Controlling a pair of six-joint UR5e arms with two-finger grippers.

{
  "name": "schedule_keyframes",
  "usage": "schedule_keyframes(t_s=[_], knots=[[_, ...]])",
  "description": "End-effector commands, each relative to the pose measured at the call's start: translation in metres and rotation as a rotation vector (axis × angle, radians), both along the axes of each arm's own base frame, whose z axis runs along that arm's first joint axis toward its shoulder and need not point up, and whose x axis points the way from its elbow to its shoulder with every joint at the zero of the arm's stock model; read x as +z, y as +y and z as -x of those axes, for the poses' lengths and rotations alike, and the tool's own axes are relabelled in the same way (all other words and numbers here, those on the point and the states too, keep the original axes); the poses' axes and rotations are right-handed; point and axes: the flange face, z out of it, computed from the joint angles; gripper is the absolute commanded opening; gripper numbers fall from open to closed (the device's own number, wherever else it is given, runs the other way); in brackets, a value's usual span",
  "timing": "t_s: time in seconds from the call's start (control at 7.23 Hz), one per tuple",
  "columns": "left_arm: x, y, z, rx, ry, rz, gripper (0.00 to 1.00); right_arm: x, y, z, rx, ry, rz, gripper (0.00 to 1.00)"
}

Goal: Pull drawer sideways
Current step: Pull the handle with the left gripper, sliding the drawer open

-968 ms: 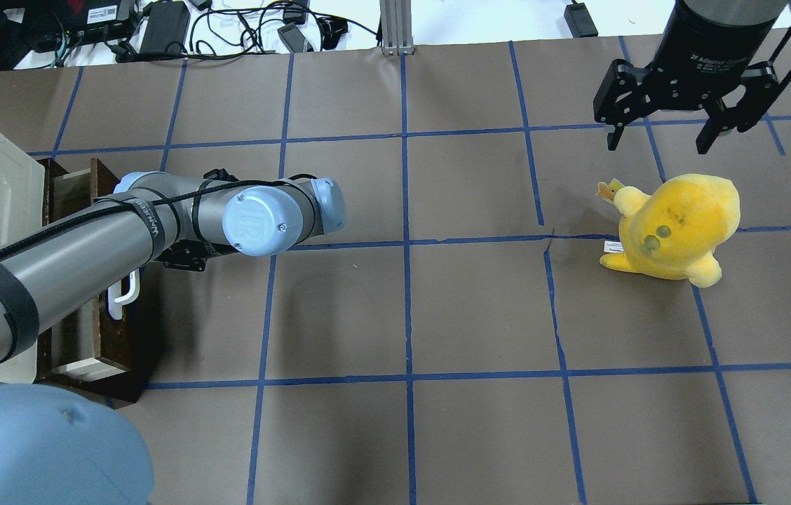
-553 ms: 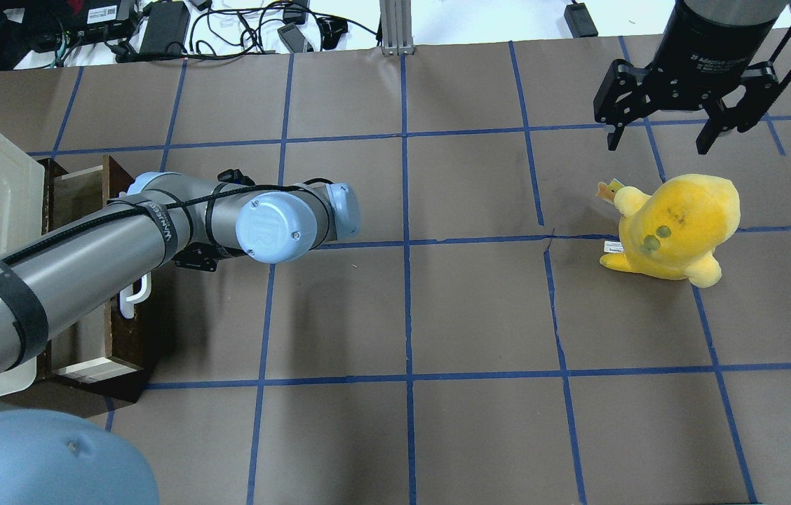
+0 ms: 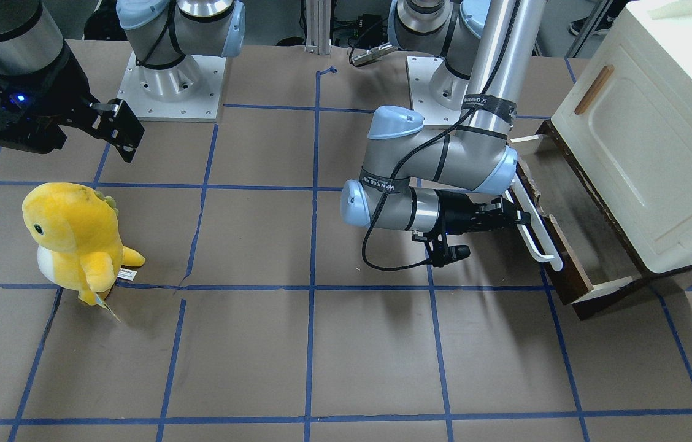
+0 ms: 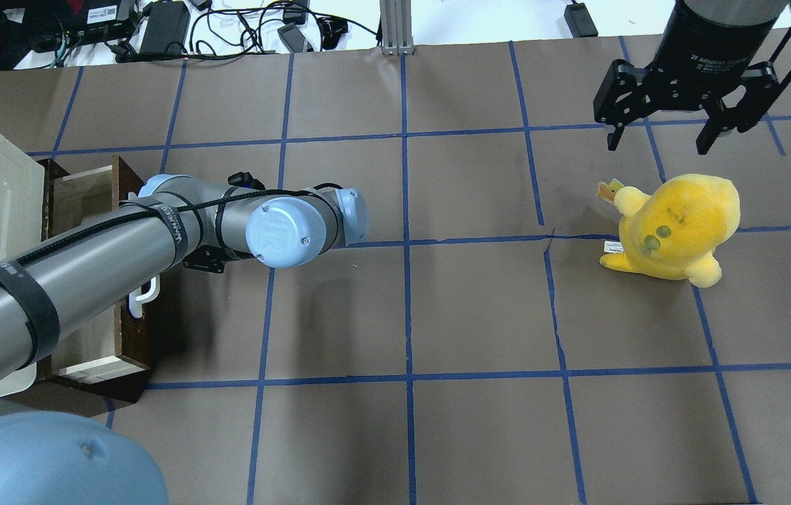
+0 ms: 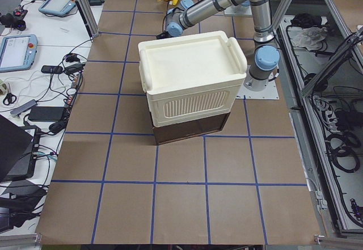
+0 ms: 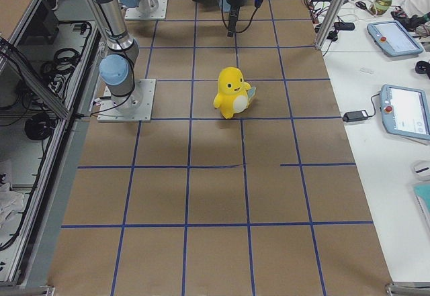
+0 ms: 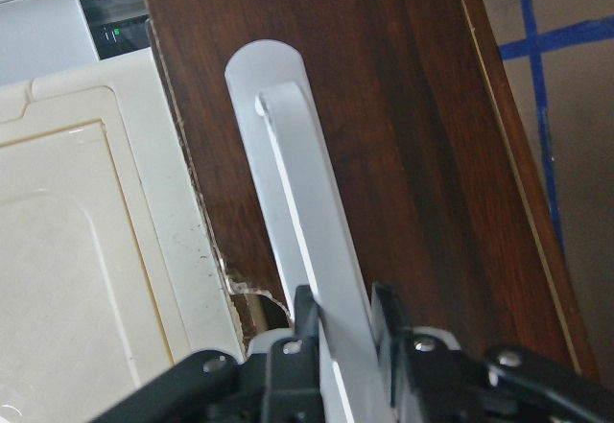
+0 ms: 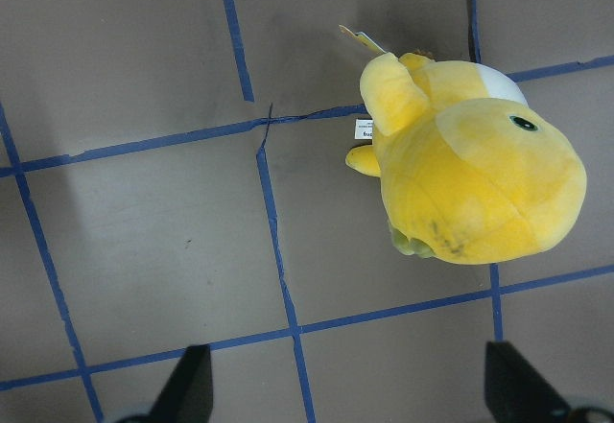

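The drawer (image 3: pixel 557 239) has a dark brown wooden front (image 7: pixel 422 154) and a long white bar handle (image 3: pixel 536 236). It stands partly pulled out from under the cream cabinet (image 3: pixel 646 135), with its pale interior (image 4: pixel 90 337) showing. My left gripper (image 3: pixel 521 218) is shut on the white handle (image 7: pixel 307 241), with one finger on each side of the bar in the left wrist view (image 7: pixel 345 332). In the overhead view the left arm hides the gripper. My right gripper (image 4: pixel 658 144) is open and empty, held high above the table behind a yellow plush toy (image 4: pixel 676 224).
The yellow plush toy (image 3: pixel 76 236) stands on the brown papered table (image 4: pixel 409 315) on my right side, and shows in the right wrist view (image 8: pixel 470 174). Cables and power bricks (image 4: pixel 164 28) lie past the far edge. The cabinet (image 5: pixel 190 80) stands on the table's left part.
My left arm has moved right, away from the cabinet, with the handle in its grip. The drawer has slid further out. The right arm has not moved.
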Motion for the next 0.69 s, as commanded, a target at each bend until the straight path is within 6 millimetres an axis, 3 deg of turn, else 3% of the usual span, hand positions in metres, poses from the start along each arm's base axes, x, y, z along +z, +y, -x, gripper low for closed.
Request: schedule_keyframes(t_s=[0.0,0.55], knots=[[0.002,-0.001,0.005,-0.012,0.002,-0.005,0.19,0.0,0.0,0.0,0.0,0.0,0.001,1.0],[0.004,0.003,0.019,-0.035,0.007,0.029,0.13,0.0,0.0,0.0,0.0,0.0,0.001,1.0]])
